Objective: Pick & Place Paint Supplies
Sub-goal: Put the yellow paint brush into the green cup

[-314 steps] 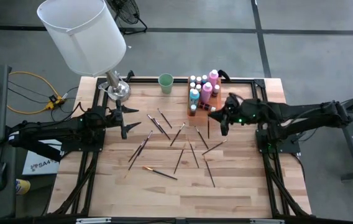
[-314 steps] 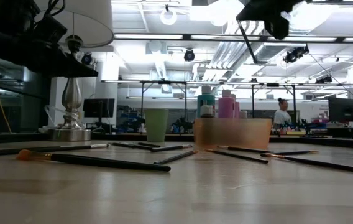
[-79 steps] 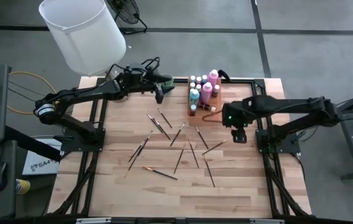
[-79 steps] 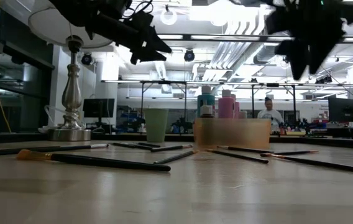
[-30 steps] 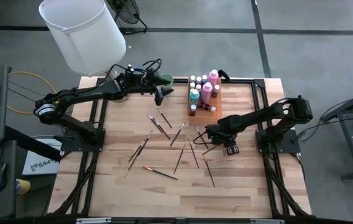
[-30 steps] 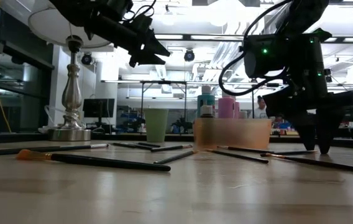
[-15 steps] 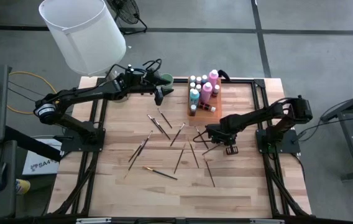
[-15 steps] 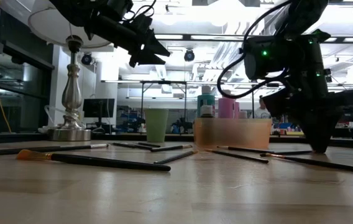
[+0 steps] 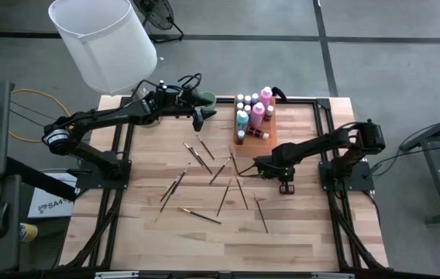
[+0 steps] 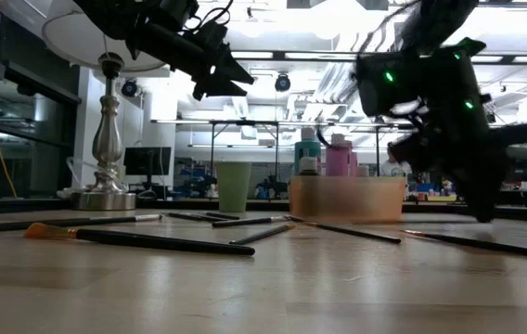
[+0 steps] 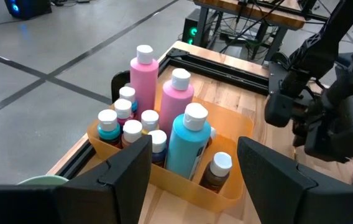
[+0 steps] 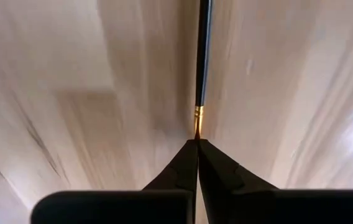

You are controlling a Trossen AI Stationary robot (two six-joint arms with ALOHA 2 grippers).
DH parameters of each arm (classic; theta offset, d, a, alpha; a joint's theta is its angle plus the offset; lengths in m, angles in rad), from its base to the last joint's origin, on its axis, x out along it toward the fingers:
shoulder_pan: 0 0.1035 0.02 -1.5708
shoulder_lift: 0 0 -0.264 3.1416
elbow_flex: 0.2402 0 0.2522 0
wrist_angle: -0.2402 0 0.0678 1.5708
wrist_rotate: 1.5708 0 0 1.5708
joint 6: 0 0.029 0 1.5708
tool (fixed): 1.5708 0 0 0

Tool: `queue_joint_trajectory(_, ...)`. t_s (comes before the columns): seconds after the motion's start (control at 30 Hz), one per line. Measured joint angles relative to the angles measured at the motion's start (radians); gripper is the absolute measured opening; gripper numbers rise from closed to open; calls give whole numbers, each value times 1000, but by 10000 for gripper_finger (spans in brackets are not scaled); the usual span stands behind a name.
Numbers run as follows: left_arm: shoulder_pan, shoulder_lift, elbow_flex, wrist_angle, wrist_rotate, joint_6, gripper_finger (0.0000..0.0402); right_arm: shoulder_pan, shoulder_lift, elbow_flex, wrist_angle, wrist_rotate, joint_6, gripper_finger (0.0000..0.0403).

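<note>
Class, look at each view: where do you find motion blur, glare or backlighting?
Low view: bright ceiling lights backlight the scene, and the right gripper is smeared by motion. Right wrist view: the wooden table streaks with blur while the paintbrush stays fairly crisp. Left wrist view: bottles sharp.

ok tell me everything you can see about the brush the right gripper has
The brush is thin, with a dark glossy handle and a short gold ferrule next to the tip. The right gripper is shut on that tip end, so the bristles are hidden between the fingers. The handle runs straight out from the fingers, close over the pale wooden table. Whether it touches the wood can't be told.
</note>
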Motion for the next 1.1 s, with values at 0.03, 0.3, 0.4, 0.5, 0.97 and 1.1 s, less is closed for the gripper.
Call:
queue_joint_trajectory(0.03, 0, 0, 0, 0, 0, 0, 232, 0, -2, 15, -8, 9, 0, 3)
queue_joint_trajectory(0.3, 0, 0, 0, 0, 0, -10, 232, 29, -4, 137, -152, 187, -11, 3)
queue_joint_trajectory(0.4, 0, 0, 0, 1, 16, -61, 232, 50, -4, 192, -238, 280, -30, 3)
queue_joint_trajectory(0.5, 0, 0, 0, 8, 73, -111, 232, 71, -5, 254, -308, 394, -46, 3)
queue_joint_trajectory(0.97, 0, 0, 0, 9, 409, -541, 232, 116, -7, 477, -333, 1001, -435, 3)
queue_joint_trajectory(1.1, 0, 0, 0, 9, 482, -623, 232, 115, -7, 505, -199, 1094, -629, 3)
